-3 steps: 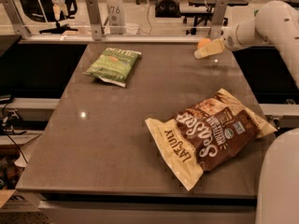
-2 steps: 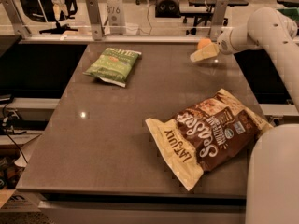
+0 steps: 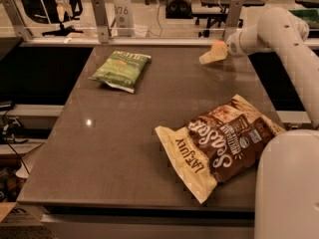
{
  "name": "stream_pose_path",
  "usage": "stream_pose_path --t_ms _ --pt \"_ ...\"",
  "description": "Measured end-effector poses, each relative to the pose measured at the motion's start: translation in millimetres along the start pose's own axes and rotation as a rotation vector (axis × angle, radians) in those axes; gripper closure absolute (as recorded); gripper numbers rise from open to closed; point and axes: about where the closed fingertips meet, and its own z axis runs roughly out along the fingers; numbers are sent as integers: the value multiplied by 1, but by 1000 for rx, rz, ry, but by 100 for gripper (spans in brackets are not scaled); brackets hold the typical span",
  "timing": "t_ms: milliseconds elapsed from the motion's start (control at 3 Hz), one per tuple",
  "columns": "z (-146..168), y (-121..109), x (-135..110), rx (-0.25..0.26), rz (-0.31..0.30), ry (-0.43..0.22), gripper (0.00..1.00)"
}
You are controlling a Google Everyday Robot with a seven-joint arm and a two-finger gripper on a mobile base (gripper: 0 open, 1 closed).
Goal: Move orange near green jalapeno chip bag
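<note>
The orange (image 3: 219,46) is a small round fruit at my gripper (image 3: 209,57) on the far right part of the table (image 3: 119,153). The pale fingers point left and down and are closing on the orange, which shows only partly between them. The green jalapeno chip bag (image 3: 121,68) lies flat at the far left of the table, well to the left of the gripper. My white arm (image 3: 279,29) reaches in from the right.
A large brown-and-cream snack bag (image 3: 224,141) lies on the near right of the table. My white body (image 3: 286,183) fills the bottom right corner. Metal posts (image 3: 99,19) and a rail line the table's far edge.
My gripper has moved left and slightly down along the far side of the table, toward the green bag. Both bags have stayed where they were.
</note>
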Motion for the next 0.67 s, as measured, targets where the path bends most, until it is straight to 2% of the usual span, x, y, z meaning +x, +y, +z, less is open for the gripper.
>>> stream_pose_path --t_ms 667 --pt "5 6 -6 -10 -12 12 60"
